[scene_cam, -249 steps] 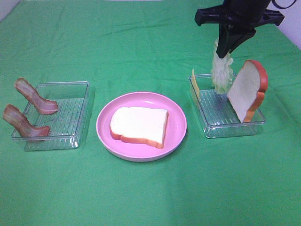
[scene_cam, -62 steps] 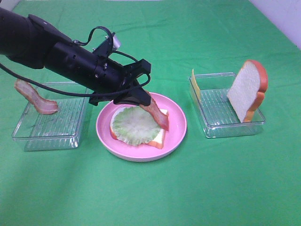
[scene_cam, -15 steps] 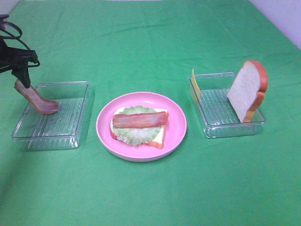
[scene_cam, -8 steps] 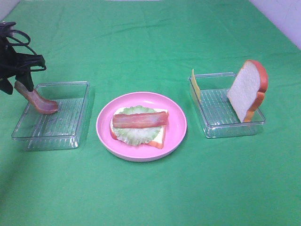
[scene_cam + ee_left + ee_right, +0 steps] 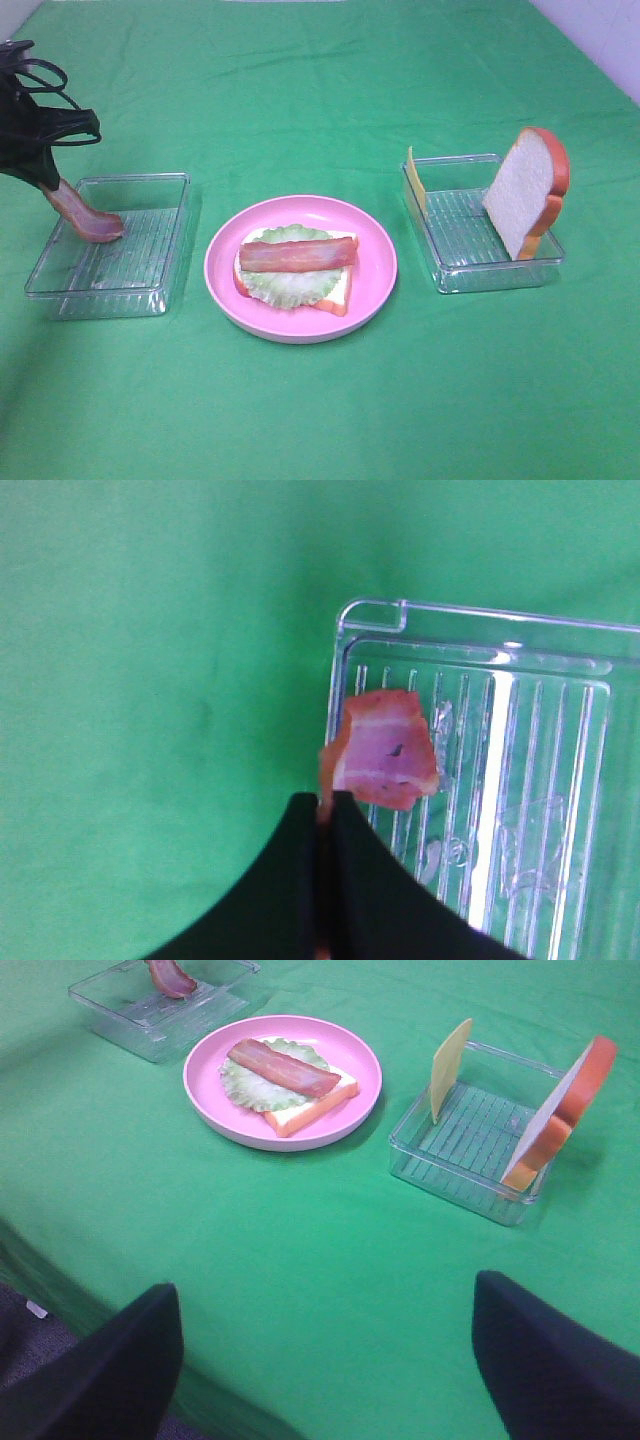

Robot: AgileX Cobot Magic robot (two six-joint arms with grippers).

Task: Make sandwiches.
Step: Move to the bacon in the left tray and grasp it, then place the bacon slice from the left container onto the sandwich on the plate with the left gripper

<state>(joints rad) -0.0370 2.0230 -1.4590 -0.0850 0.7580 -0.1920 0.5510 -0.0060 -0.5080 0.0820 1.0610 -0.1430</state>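
the near part of the green cloth (image 5: 320, 420) lies bare. the right gripper (image 5: 325, 1290) shows only in its own wrist view, hanging over the near edge of the cloth with its two dark fingers (image 5: 110, 1360) spread wide and nothing between them.

next, in the middle, sits the pink plate (image 5: 378, 262). on it lies the flat bread slice (image 5: 338, 288), with the round lettuce (image 5: 285, 288) on top and the flat bacon strip (image 5: 298, 253) lying left to right across the lettuce.

to the left of the plate, just beside it, is the left tray (image 5: 140, 270). the leaning bacon strip (image 5: 85, 215) has its lower end on the tray floor at the far left corner, and its upper end rises out over the tray's left rim. the left gripper (image 5: 45, 170) is clamped on that upper end; in the left wrist view the jaws are pressed together with the strip's edge pinched between them.

to the right of the plate stands the right tray (image 5: 470, 250). the upright bread slice (image 5: 520, 195) stands tilted at the tray's right end, its crust edge up. at the far left corner of this tray a thin yellow cheese slice (image 5: 415, 178) stands on edge against the wall.
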